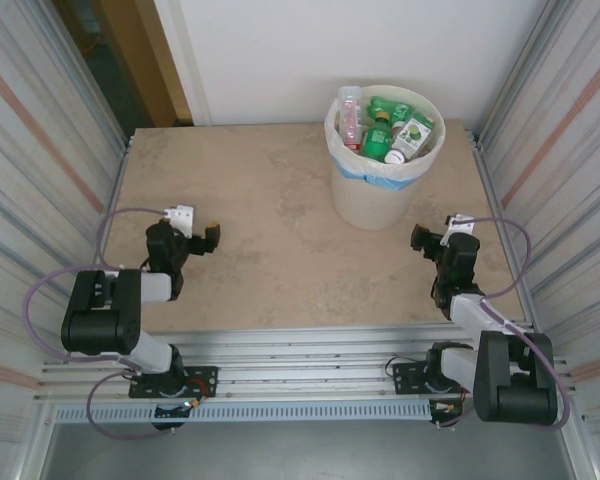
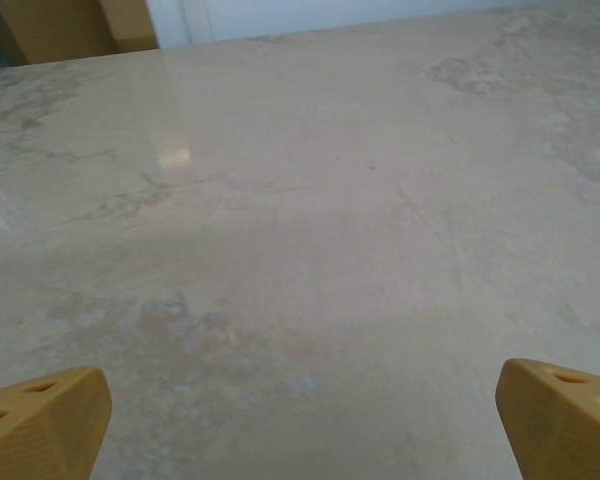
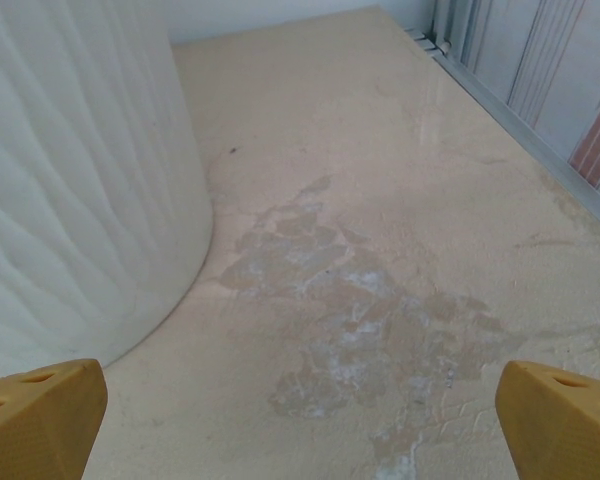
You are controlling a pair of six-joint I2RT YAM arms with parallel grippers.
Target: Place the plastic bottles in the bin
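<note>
Several plastic bottles seen from above, all packed inside the bin, necks up or tilted. One clear with a pinkish label at the bin's left rim, green ones in the middle, one with a white-and-green label at its right. Round and cream, lined with a white bag with a blue edge, standing on the far right part of the beige table. Well left of the bin and nearer the arm bases, the left gripper, low over the table and carrying nothing. Just near-right of the bin's foot, close but apart from it, the right gripper, likewise carrying nothing.

Next, the left wrist view: left gripper spread wide, its yellow fingertips out at the lower corners. Marbled table between them, nothing pinched.

Then the right wrist view: right gripper spread just as wide, yellow fingertips at the bottom corners, nothing pinched. Ribbed cream wall of the bin rising at left, beyond the left fingertip and not touching it. Stained table to the right of the bin, running out to a striped side panel.
</note>
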